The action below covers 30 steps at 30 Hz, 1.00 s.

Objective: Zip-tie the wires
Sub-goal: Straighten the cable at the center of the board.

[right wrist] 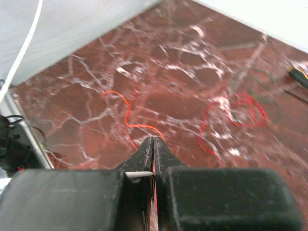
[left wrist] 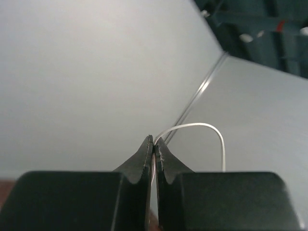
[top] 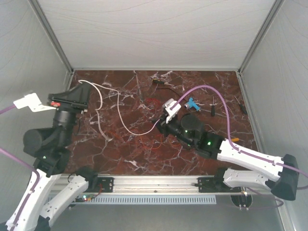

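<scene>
The wires (top: 136, 133) are pinched at two points by a pair of robot arms over a red marble table (top: 120, 156). The left gripper (top: 81, 84) is raised clear of the surface and aimed up at the grey enclosure wall. Its jaws are pressed together on a white strand. In the left wrist view, that strand (left wrist: 202, 124) springs from the gripper's tips (left wrist: 154, 142), arcs to their right and drops out of sight behind the right finger.

From above, the white line sags from the left gripper down to the table. It then sweeps across to the right gripper (top: 160, 125), which is held well above the marble. The right jaws are also clamped tight. In the right wrist view, a thin red line shows in the slit between the fingers (right wrist: 153, 139), and a short white stub lies across the left finger.

A red strand (right wrist: 127, 115) snakes over the marble from just ahead of those tips toward the left. A red coil (right wrist: 236, 111), mixed with a green strand, lies farther ahead and to the right. Beyond the coil, at the far right, rests a screwdriver (right wrist: 298, 73) with a yellow-and-black handle. High to the left of the right gripper, a white strand slants across the wall.

A purple cable (top: 211, 90) loops behind the right wrist, beside a small blue item (top: 193, 103).
</scene>
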Motion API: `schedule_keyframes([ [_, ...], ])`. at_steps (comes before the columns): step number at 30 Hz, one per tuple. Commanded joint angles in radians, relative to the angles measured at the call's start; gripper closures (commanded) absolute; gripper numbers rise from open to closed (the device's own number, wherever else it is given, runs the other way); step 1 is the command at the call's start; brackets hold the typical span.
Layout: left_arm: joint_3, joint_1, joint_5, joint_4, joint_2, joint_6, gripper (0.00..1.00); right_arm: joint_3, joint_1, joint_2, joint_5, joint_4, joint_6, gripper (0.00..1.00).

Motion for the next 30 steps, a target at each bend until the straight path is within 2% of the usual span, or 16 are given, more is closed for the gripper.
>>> schedule_keyframes([
  [1,-0.089,-0.004,-0.107,-0.119,-0.073,-0.034,1.0,0.068,-0.096,-0.065,-0.032,-0.433,0.072,1.0],
  [5,-0.142,-0.004,-0.135,-0.244,-0.104,-0.045,1.0,0.122,-0.14,-0.077,-0.116,-0.617,0.081,1.0],
  [9,-0.185,-0.004,-0.139,-0.348,-0.104,-0.087,1.0,0.157,-0.141,-0.057,-0.18,-0.731,0.082,1.0],
  [16,-0.303,-0.004,-0.16,-0.409,-0.093,-0.171,1.0,0.218,-0.141,0.061,-0.167,-0.933,0.087,1.0],
  [25,-0.362,-0.004,-0.33,-0.559,-0.118,-0.178,1.0,0.209,-0.187,0.158,-0.094,-0.995,0.118,1.0],
  [30,-0.328,-0.004,-0.398,-0.657,-0.083,-0.169,1.0,0.214,-0.23,0.212,-0.157,-1.006,0.127,1.0],
])
